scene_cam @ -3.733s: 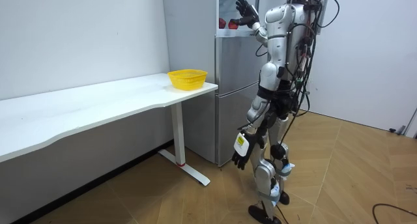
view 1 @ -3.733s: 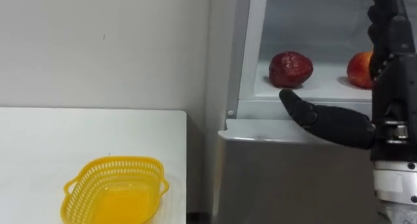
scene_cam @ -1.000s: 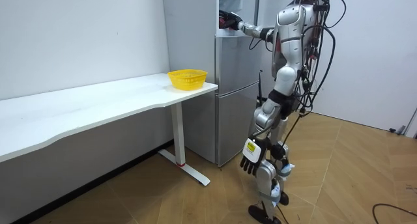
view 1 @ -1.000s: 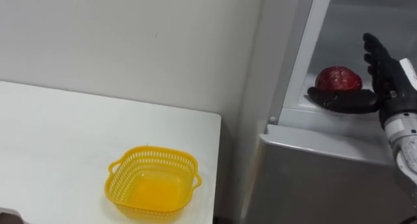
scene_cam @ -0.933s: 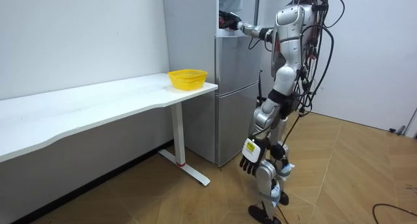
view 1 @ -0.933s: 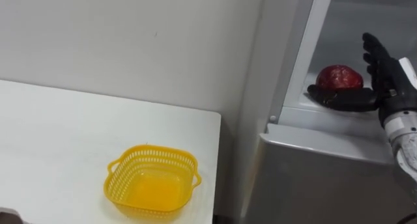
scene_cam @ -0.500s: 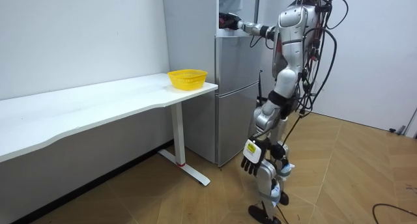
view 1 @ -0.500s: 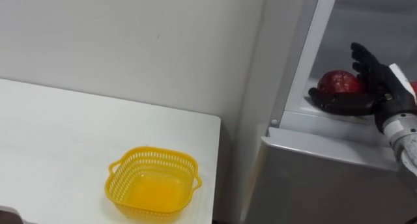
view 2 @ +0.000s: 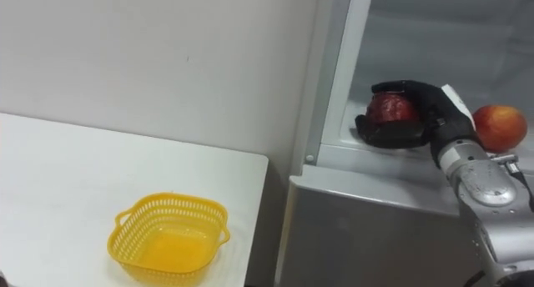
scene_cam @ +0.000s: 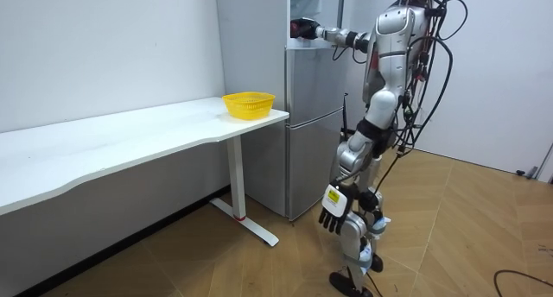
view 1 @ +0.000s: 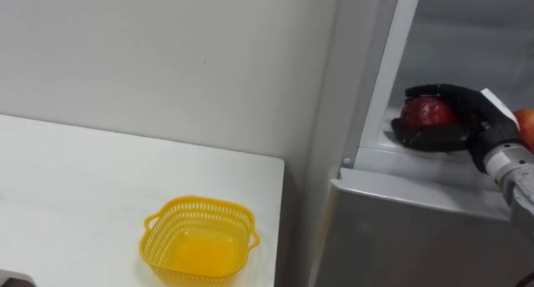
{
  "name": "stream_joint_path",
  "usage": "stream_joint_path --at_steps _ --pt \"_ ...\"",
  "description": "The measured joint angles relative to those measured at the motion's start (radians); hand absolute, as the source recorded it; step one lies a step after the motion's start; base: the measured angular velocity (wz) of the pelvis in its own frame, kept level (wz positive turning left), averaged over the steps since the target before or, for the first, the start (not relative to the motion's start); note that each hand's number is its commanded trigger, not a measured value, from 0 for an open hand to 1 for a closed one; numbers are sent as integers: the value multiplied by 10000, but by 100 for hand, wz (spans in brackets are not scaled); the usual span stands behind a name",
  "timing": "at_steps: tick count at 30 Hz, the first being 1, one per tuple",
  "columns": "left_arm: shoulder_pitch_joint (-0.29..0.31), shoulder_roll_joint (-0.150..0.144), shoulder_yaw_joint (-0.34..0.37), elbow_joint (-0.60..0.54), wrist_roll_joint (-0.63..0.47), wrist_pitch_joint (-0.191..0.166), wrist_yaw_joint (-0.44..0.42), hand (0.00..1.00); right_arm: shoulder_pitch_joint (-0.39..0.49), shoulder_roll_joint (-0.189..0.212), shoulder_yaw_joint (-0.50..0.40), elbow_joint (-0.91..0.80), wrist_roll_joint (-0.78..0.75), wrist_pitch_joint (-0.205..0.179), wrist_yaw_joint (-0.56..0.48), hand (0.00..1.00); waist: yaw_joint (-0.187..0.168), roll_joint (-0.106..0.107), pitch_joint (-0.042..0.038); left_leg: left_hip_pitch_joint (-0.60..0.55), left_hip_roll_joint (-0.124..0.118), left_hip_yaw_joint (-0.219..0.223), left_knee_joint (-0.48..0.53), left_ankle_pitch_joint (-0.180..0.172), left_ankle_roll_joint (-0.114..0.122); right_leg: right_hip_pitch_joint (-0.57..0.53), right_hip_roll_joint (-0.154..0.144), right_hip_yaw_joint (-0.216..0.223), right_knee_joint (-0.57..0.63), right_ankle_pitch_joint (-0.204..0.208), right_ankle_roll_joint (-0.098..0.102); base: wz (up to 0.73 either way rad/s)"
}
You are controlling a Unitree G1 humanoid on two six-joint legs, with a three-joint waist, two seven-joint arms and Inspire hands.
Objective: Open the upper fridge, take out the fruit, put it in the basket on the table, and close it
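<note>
A dark red fruit (view 1: pixel 427 113) (view 2: pixel 392 108) rests on the white shelf (view 1: pixel 417 156) of the open upper fridge. My right hand (view 1: pixel 459 118) (view 2: pixel 421 113) reaches into the compartment, its fingers curled over the top of the fruit and its thumb beneath it. A second fruit (view 2: pixel 499 127), orange-red, lies on the same shelf just right of that hand. In the room view I stand before the grey fridge (scene_cam: pixel 313 124) with the right arm stretched to its upper compartment, and my left hand (scene_cam: pixel 328 217) hangs idle by my thigh.
A yellow plastic basket (view 1: pixel 200 242) (scene_cam: pixel 248 104) sits empty near the right end of the white table (view 1: pixel 67 195), beside the fridge. The fridge's lower door (view 1: pixel 417 237) is closed below the shelf. A plain wall stands behind the table.
My right hand, straight-fingered beside the dark red fruit earlier, has moved in and closed its fingers over the fruit. The eye views have shifted slightly.
</note>
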Motion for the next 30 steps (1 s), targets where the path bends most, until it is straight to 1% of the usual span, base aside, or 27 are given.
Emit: stream_joint_path --at_steps 5,13,17,18,19,21,25,29,30 --pt "-4 2 0 8 0 70 -3 0 -113 -135 9 71 2 31 -101 100 50 -22 24 45 0 14 -49 0 0 20 4 10 -24 -4 4 0" --pt "-178 9 -14 86 -3 77 6 0 -216 -150 83 110 -7 -12 -103 100 136 -46 43 83 2 74 -55 0 1 20 0 37 -35 -6 8 -1" --pt "-283 135 -425 78 -153 61 88 0 -213 -138 157 22 22 -10 -219 100 119 -74 43 51 3 78 -55 0 1 -68 -4 27 -28 -9 8 0" --pt "-296 172 -506 78 -206 55 79 0 -206 -131 158 -85 22 0 -239 100 77 -120 41 22 3 80 -53 0 0 -128 -4 26 -26 -9 7 0" --pt "-289 200 -505 79 -204 53 79 0 -202 -82 158 -170 23 0 -313 100 21 -149 63 3 3 80 -50 0 0 -157 -2 22 -28 -10 6 0" --pt "-291 237 -499 78 -204 53 76 0 -177 -64 205 -330 43 14 -426 100 10 -190 36 -10 3 97 -36 0 0 -174 -2 40 -18 -9 5 0" --pt "-304 333 -601 46 -202 48 101 0 -138 -46 447 -616 314 48 -626 100 -76 -198 30 -18 3 129 -35 1 1 -168 0 46 -22 -8 6 -1" --pt "-454 332 -587 28 -196 -86 108 0 330 11 468 -1729 634 200 -779 100 -53 -200 26 -43 28 247 -39 1 1 -204 41 225 -24 -3 1 -9" --pt "-463 331 -581 48 -202 -189 162 0 582 100 481 -2263 739 200 -802 100 -67 -197 24 -37 31 268 -39 1 1 -205 99 267 -24 -2 0 -7"
